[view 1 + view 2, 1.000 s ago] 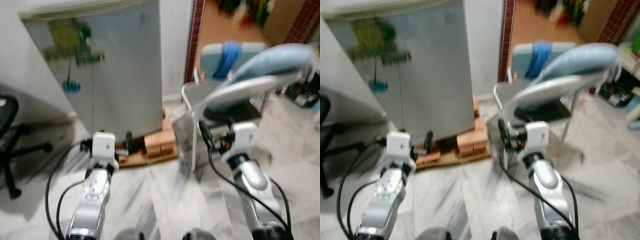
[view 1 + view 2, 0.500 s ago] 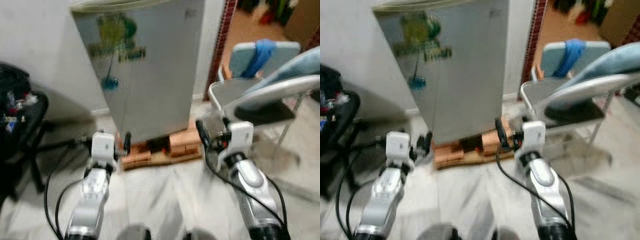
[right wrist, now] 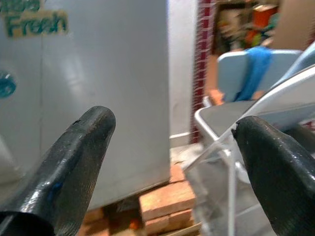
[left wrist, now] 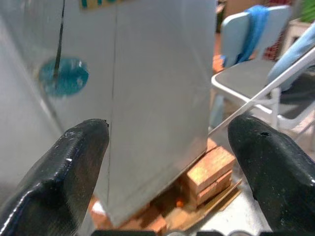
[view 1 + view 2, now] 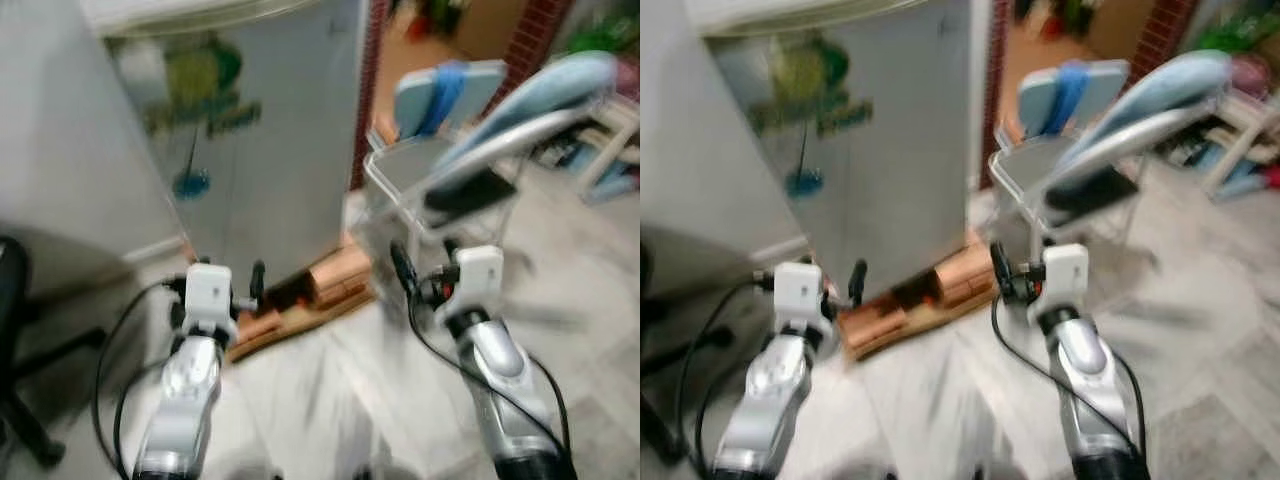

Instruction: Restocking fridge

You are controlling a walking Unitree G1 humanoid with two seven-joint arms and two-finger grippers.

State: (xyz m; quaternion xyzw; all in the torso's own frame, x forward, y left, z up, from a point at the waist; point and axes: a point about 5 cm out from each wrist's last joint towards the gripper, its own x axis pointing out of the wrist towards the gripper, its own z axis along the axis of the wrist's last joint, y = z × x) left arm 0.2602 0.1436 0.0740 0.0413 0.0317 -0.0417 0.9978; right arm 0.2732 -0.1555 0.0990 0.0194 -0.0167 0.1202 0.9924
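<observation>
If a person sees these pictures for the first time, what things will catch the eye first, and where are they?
The tall grey fridge stands straight ahead, door closed, with a green and blue sticker on it, raised on bricks. To its right is a folding chair with a blue cloth over its back. Both silver arms reach forward with the left claw and the right claw open and empty.

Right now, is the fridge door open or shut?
Shut. The fridge shows one flat grey front with its green sticker, no gap and no shelves on view. It stands on bricks.
</observation>
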